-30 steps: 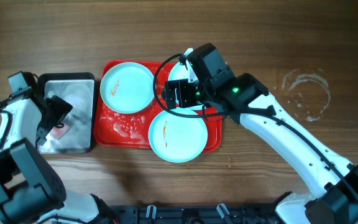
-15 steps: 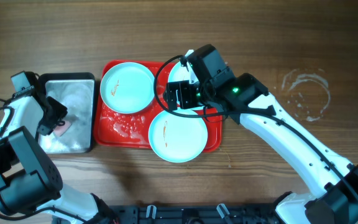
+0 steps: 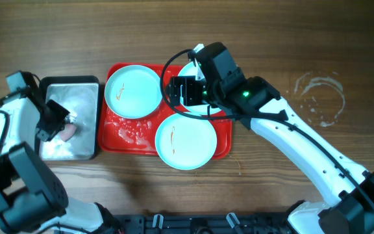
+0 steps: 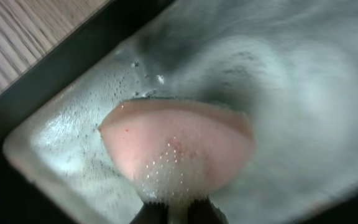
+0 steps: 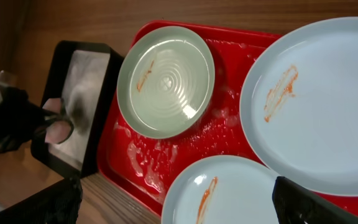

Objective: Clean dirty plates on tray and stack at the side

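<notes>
Three pale turquoise plates with orange smears lie on the red tray (image 3: 125,140): one at the back left (image 3: 133,91), one at the front (image 3: 186,140), and one at the back right (image 3: 188,70) that is mostly hidden under my right arm. My right gripper (image 3: 186,91) hovers open over the tray. Its wrist view shows the same plates (image 5: 165,81) (image 5: 319,106) (image 5: 229,193) between its spread fingers (image 5: 42,205). My left gripper (image 4: 178,211) is shut on a foamy pink sponge (image 4: 176,146) inside the grey pan (image 3: 70,83).
The grey metal pan with a black rim holds soapy water and stands just left of the tray. Foam and water cover the tray's floor (image 5: 225,118). A dried white ring (image 3: 317,97) marks the wood at the right.
My left gripper has closed on the pink sponge in the pan. My right gripper has shifted slightly towards the back of the tray and stays open.
</notes>
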Tool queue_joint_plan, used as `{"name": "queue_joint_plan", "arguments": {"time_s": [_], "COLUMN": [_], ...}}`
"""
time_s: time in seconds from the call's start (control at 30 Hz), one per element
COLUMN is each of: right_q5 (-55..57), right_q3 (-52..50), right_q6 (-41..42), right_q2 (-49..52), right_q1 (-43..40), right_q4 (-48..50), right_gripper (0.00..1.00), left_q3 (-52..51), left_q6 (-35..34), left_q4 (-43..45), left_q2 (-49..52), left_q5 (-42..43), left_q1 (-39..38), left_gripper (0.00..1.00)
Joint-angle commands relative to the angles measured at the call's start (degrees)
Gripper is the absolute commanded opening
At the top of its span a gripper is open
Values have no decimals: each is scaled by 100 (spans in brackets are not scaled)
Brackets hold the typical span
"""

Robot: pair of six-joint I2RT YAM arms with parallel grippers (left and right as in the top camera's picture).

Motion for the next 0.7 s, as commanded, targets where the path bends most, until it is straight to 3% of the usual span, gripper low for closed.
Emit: {"name": "queue_joint_plan", "arguments": {"time_s": [0.0, 0.3, 0.37, 0.57, 0.67], "right_q5": [22, -584, -699, -455, -105], "right_q3": [85, 85, 85, 85, 85], "right_q6": [420, 905, 957, 1047, 1108], "right_q2": [238, 1528, 1784, 2312, 2450], "right_q1": [7, 144, 177, 326, 352], "right_q4": [284, 1228, 1360, 1554, 1622], "right_gripper": [99, 93, 87, 51, 47], "left_q3": [614, 903, 903, 903, 903], "left_q6": [302, 525, 525, 501, 501], "left_q4": [-439, -1241, -1303, -1279, -1274], "left_q2": [-614, -1259, -1257, -1257, -1257], "left_q5": [769, 807, 807, 605, 479], "left_q1": [15, -289, -459, -944, -1036], "left_gripper": [4, 4, 4, 4, 4]}}
